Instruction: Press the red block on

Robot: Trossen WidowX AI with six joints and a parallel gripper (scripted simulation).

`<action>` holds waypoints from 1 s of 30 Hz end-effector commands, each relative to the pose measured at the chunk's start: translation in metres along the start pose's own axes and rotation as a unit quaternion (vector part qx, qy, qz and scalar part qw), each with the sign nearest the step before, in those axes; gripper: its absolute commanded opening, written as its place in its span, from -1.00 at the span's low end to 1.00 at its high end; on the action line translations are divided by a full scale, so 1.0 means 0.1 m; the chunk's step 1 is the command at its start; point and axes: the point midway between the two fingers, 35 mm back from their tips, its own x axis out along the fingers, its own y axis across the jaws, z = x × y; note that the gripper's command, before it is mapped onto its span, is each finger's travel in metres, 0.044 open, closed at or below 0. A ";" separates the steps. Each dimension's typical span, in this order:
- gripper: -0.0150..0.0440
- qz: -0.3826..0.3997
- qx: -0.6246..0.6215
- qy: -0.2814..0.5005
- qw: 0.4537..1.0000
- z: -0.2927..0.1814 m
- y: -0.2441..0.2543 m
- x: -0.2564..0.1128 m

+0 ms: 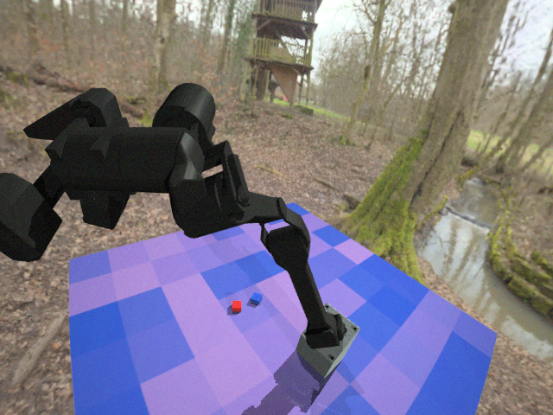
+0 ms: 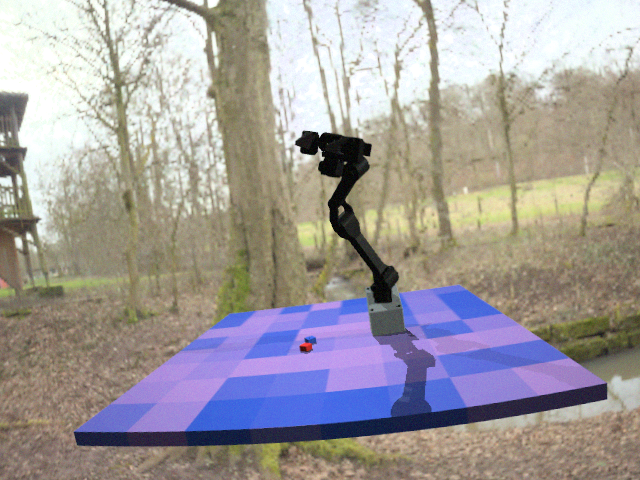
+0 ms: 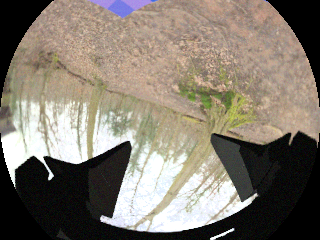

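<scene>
Jaws spread wide, holding nothing; red block (image 1: 236, 306) (image 2: 306, 347) well below, near blue block (image 1: 256, 298) (image 2: 310, 339).

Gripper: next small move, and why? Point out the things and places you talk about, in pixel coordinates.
Probably pitch the open gripper (image 1: 33, 178) (image 2: 302, 140) (image 3: 171, 140) downward toward the red block (image 1: 236, 306) (image 2: 306, 347): it hangs high above the checkered tabletop (image 1: 174, 343) (image 2: 279, 390) (image 3: 120, 7), and the wrist view shows mostly trees and ground, neither block.

- Top: the table (image 1: 214, 353) (image 2: 279, 382) (image 3: 120, 9) is seen from high and near.
- Exterior: most of it is shared, from lower, farther off.
- Wrist: woods past it are faced, upside down.
</scene>
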 end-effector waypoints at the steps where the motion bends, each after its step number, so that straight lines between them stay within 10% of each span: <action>1: 1.00 0.008 -0.158 0.053 0.986 -0.14 -0.51 -0.09; 17: 1.00 -0.032 -0.619 0.097 0.779 0.74 -2.01 0.29; 30: 1.00 -0.166 -0.820 0.006 0.548 2.53 -2.03 0.91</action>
